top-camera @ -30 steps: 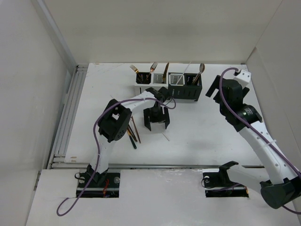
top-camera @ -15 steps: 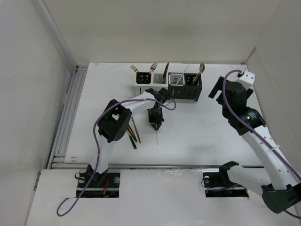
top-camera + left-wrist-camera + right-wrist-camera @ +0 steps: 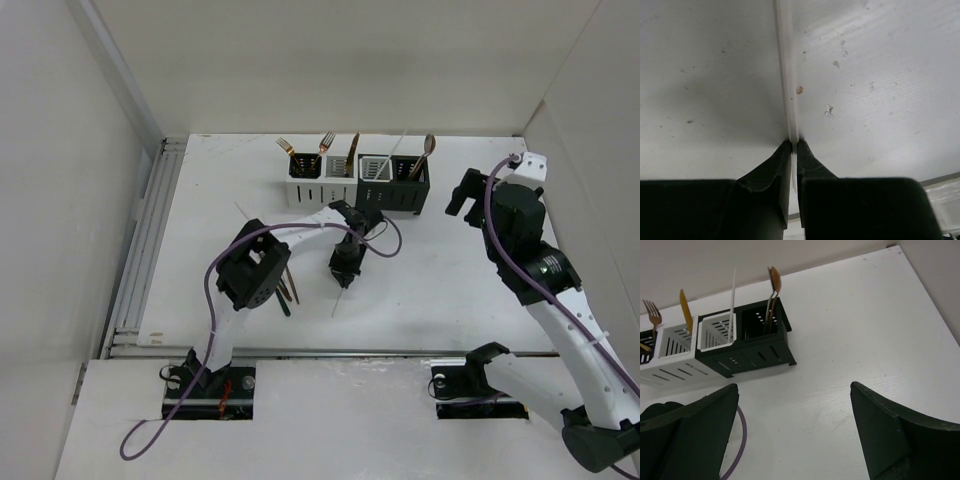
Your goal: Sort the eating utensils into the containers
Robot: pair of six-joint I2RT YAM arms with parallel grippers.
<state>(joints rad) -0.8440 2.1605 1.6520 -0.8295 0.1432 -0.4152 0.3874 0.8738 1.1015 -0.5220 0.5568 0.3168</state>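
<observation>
Your left claw [image 3: 794, 143] is clamped on a white stick [image 3: 786, 70]; your right claw [image 3: 794, 390], at 2 o'clock from it, gapes apart.

Probably a robotics lab: plain white walls [image 3: 350, 60] box in the scuffed white table [image 3: 865, 75] beneath the left fingers [image 3: 771, 167], purple cables [image 3: 215, 330] trailing behind.

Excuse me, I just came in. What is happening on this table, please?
A two-arm robot is sorting cutlery into a row of four containers at the far side of the table. The left tool is shut on a thin white stick. The right tool is open and holds nothing, near the black boxes. Some sorted utensils stand in the boxes, and a few loose utensils lie beside the left arm.
</observation>
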